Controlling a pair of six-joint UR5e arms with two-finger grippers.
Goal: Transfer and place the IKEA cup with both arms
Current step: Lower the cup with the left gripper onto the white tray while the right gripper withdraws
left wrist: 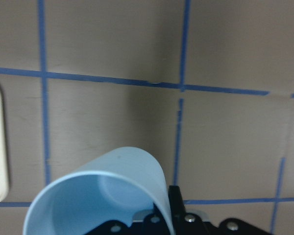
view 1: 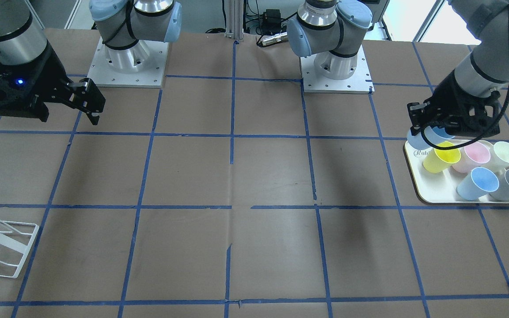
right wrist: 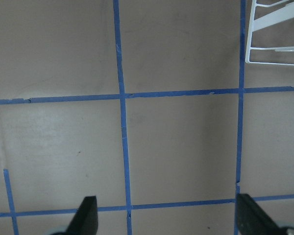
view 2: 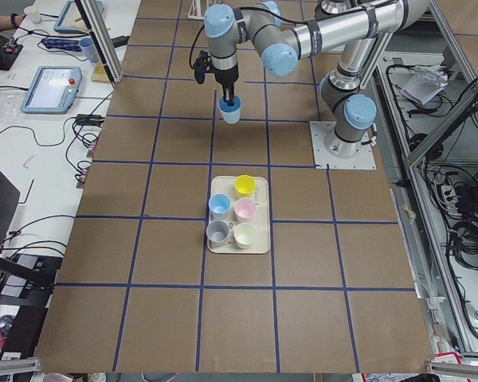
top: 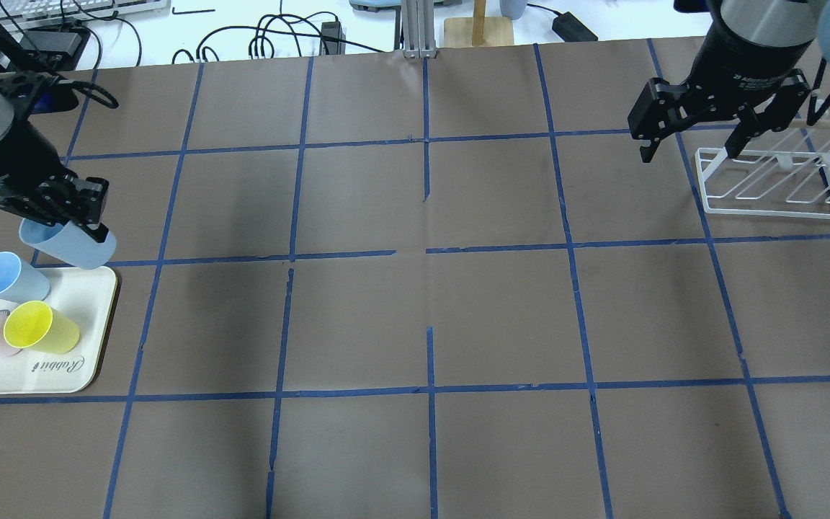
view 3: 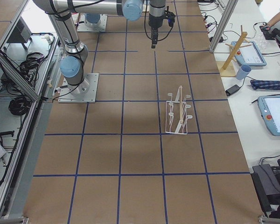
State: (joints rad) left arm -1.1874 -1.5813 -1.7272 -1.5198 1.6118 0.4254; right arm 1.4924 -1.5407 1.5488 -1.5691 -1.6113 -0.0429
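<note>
Left end effector [top: 62, 223] clamps IKEA cup [top: 73, 247] near tray [top: 94, 310] edge; right end effector [top: 689, 153] gapes.

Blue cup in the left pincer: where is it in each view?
Front-facing: cup far right, at tray corner.
Overhead: far left, beyond tray.
Exterior left: top centre, beyond tray.
Exterior right: not in it.
Left wrist: bottom left.
Right wrist: not in it.
Landmark: the cream tray.

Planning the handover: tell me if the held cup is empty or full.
Empty. The left wrist view looks into the blue cup and shows its bare bottom.
</note>
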